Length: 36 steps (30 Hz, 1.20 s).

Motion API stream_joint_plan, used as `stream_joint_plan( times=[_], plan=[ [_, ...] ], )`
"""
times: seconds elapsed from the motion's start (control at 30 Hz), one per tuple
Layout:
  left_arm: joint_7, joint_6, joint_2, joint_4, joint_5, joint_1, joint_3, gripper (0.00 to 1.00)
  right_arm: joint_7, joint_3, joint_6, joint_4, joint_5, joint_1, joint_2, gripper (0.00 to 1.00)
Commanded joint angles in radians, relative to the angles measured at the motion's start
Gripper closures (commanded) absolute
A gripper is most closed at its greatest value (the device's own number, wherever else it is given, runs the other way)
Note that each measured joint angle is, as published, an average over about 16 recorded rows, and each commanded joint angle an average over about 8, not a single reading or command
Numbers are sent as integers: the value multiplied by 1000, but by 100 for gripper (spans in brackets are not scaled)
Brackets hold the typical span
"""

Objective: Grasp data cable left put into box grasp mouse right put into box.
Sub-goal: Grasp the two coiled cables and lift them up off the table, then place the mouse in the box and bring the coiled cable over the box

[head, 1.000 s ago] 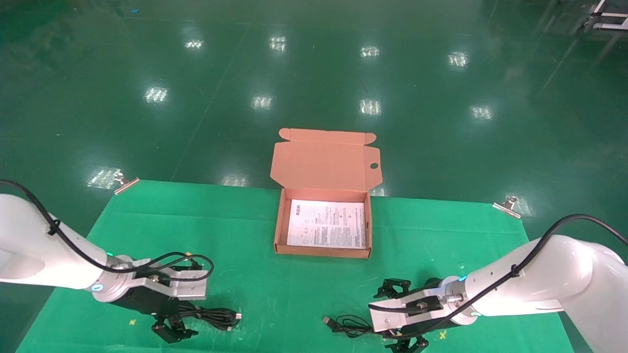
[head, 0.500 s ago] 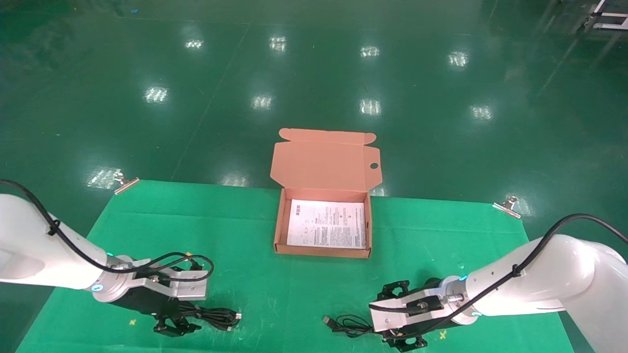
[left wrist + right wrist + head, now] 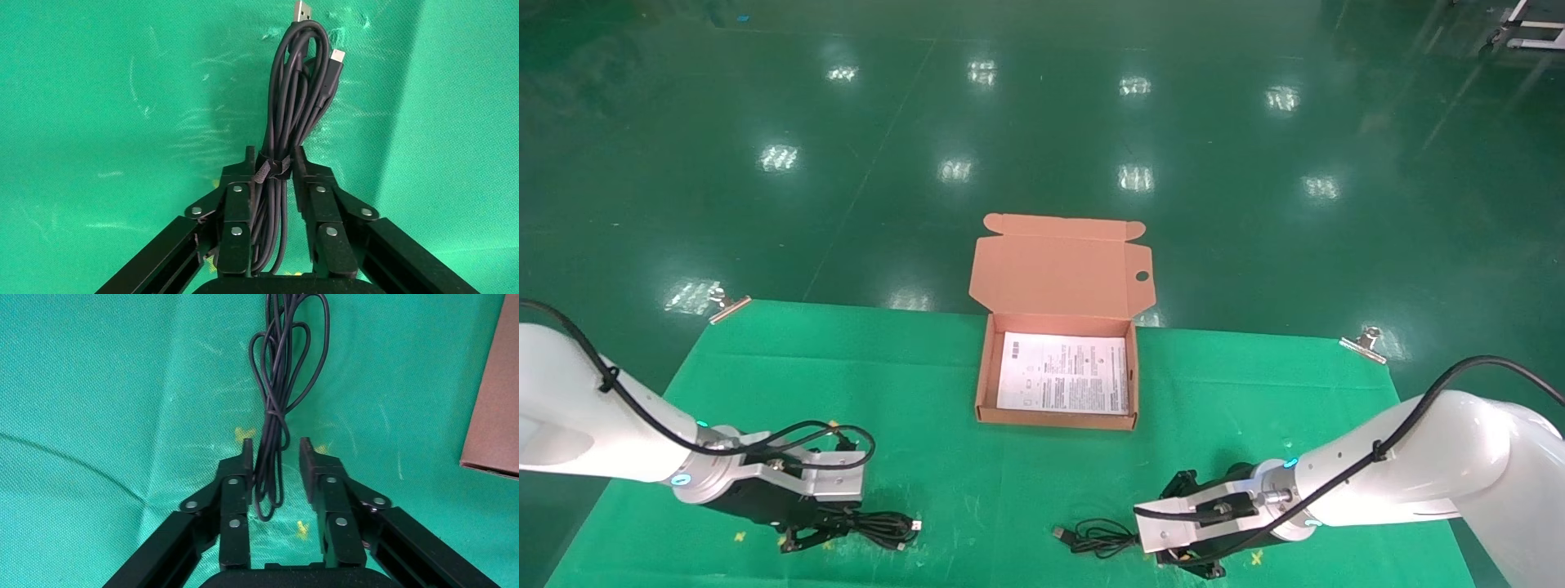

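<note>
My black left gripper (image 3: 272, 168) pinches the black cable (image 3: 294, 110); the cloth (image 3: 928, 384) is green, the box (image 3: 1054, 273) orange-brown, its sheet (image 3: 1064, 373) white, printed.

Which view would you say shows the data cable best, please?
The left wrist view: the data cable fills it, with its tie visible between the left gripper's fingers and both plugs beyond them. The head view shows only a small coil. The right wrist view does not show it.

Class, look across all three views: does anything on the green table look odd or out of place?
Yes. The right gripper straddles only a thin looped cord, and no mouse body shows in any view. The left gripper pinches the data cable at its tie, as expected.
</note>
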Motion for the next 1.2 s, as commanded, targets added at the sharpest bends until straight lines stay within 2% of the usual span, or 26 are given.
stream_joint_plan(
  times=[0.03,0.57,0.9,1.2],
  plan=[
    [0,0,0,0,0,0,0,100,0,0,0,0,0,0,0,100],
    [2,0,-3,-4,0,-4,0,100,6,8,-1,5,6,8,12,100],
    [12,11,-50,-71,-2,-91,-12,100,95,80,-2,120,57,71,138,100],
    [-44,-21,-77,-188,4,-190,-29,100,180,151,74,255,55,161,220,100]
  ],
)
